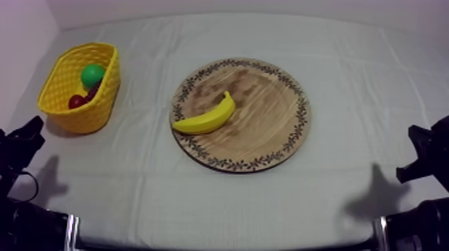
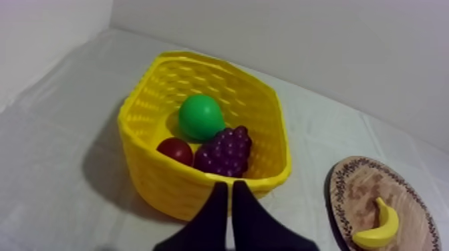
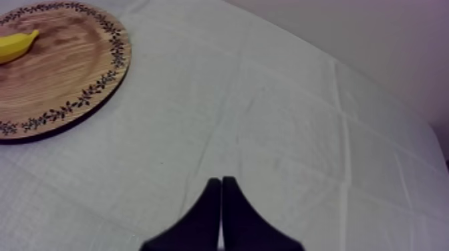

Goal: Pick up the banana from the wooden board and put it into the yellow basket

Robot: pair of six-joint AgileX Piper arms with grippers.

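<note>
A yellow banana [image 1: 207, 117] lies on the left part of the round wooden board [image 1: 267, 133] with a patterned rim, in the middle of the table. The yellow basket [image 1: 67, 100] stands at the far left. My left gripper [image 1: 30, 128] hovers well above the table at the left edge, shut; its fingers [image 2: 227, 200] lie together as a narrow wedge just in front of the basket [image 2: 167, 180], with the banana [image 2: 378, 227] and board [image 2: 354, 193] off to the side. My right gripper [image 1: 417, 157] hovers well above the table at the right edge, shut, its tip [image 3: 220, 187] over bare cloth, apart from the board [image 3: 60, 87] and banana [image 3: 17, 45].
Inside the basket lie a green pear [image 2: 200, 117], a bunch of purple grapes [image 2: 226, 152] and a small red fruit [image 2: 175, 150]; the pear [image 1: 92, 74] and red fruit [image 1: 76, 101] also show from above. A wall runs along the table's far side.
</note>
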